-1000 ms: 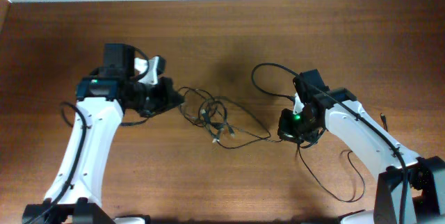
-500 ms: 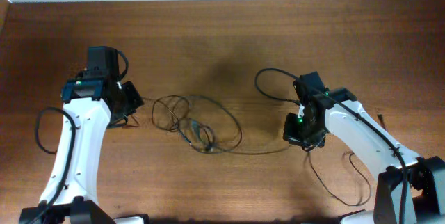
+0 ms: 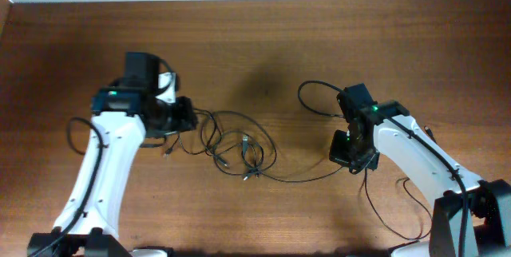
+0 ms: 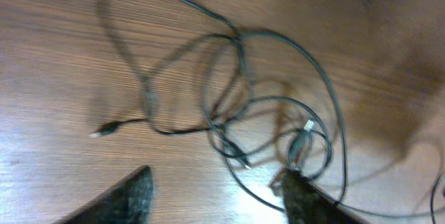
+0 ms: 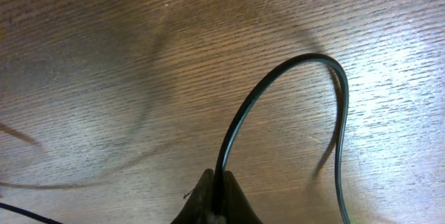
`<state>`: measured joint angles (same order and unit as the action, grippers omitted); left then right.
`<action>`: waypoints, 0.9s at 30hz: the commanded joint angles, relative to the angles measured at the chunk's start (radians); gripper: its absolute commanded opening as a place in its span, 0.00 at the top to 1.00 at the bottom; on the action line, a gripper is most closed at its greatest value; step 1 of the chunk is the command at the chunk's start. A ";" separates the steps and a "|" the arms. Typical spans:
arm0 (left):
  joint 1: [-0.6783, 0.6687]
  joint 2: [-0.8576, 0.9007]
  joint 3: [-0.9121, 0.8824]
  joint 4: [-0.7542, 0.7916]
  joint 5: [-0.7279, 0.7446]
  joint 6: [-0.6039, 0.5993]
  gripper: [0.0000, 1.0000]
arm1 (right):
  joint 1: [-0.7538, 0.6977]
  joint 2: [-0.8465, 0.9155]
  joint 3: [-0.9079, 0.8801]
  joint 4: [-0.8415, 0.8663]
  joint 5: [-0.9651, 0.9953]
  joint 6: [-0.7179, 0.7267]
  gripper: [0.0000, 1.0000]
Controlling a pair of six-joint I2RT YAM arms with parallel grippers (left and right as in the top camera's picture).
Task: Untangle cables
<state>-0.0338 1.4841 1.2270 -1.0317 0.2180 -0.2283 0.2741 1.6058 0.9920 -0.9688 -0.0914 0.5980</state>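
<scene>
The cables [image 3: 239,141] are spread in a loose tangle on the wooden table [image 3: 255,41], between the 2 arms. The left gripper [image 4: 215,186] is held at the tangle's left edge with its jaws apart, and nothing is caught between them. The right gripper [image 5: 215,200] is pinched together on 1 black strand [image 5: 238,116], which is arched over the table.

Warm light; left wrist view blurred, right wrist view shows glare on the table [image 5: 396,78].
</scene>
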 commanded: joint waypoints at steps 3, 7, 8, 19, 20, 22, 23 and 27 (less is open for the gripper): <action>-0.210 0.127 0.017 0.001 0.030 0.017 1.00 | -0.006 0.005 0.006 0.000 -0.010 0.005 0.96; -0.331 0.250 0.017 0.002 0.029 0.017 0.72 | -0.006 0.005 0.006 0.000 -0.023 0.005 0.81; -0.341 0.265 0.017 0.005 0.029 0.017 0.65 | -0.006 0.005 0.006 0.000 -0.058 0.005 0.61; -0.353 0.411 0.017 0.101 0.029 -0.048 0.76 | -0.005 0.005 -0.002 -0.016 -0.257 0.005 0.38; -0.352 0.441 0.017 0.127 0.030 -0.048 0.78 | -0.005 0.005 -0.011 -0.014 -0.257 0.005 0.38; -0.352 0.474 0.017 0.153 0.029 -0.047 0.79 | -0.005 0.005 -0.034 0.004 -0.257 0.005 0.39; -0.353 0.484 0.017 0.159 0.029 -0.047 0.84 | -0.005 0.005 -0.040 0.015 -0.257 0.005 0.39; -0.374 0.509 0.017 0.167 0.030 -0.036 1.00 | -0.005 0.005 -0.040 0.016 -0.259 -0.008 0.45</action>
<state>-0.3916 1.9434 1.2446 -0.8768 0.2623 -0.2726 0.2733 1.6070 0.9581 -0.9550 -0.3424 0.6018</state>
